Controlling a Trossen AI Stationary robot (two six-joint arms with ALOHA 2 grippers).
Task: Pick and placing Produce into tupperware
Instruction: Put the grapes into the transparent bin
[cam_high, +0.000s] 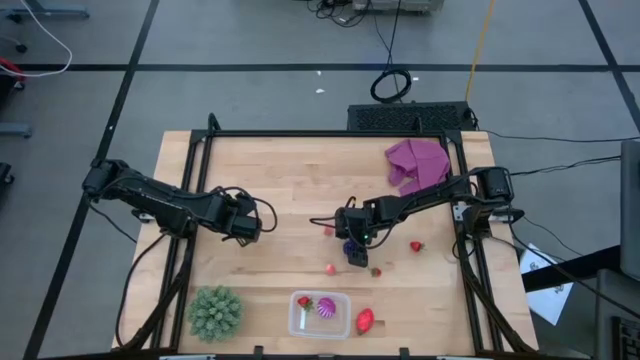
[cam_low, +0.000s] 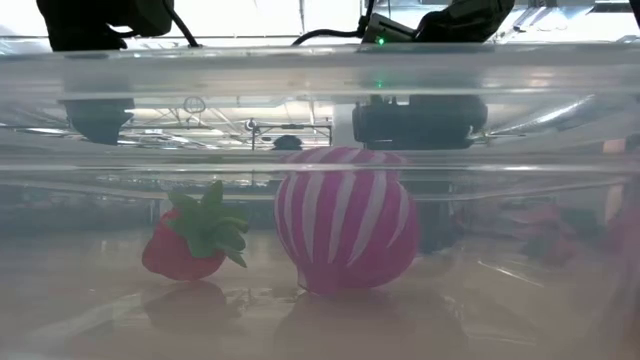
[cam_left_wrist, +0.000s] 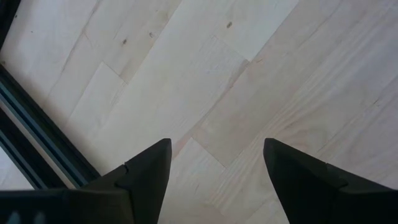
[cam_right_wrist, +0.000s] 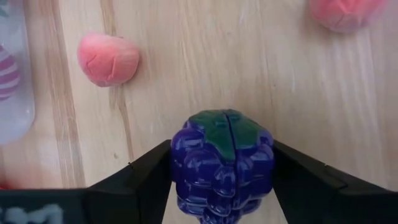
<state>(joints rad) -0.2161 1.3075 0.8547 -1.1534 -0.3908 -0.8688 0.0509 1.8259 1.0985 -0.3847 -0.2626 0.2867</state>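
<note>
Right gripper (cam_right_wrist: 221, 171) jaws are clamping the grapes (cam_right_wrist: 222, 162) on the desk (cam_high: 290, 170); next, lifting to the tupperware (cam_high: 320, 314); left gripper (cam_left_wrist: 214, 180) is idling, jaws open.

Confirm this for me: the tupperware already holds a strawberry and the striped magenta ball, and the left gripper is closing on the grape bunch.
Wrong arm. The right gripper closes on the grape bunch, as the right wrist view shows. The tupperware does hold a strawberry and the striped magenta ball.

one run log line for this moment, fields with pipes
right gripper: shut on grape bunch, mid-table | left gripper: open, empty, over bare wood | tupperware: holds strawberry, striped ball
</note>
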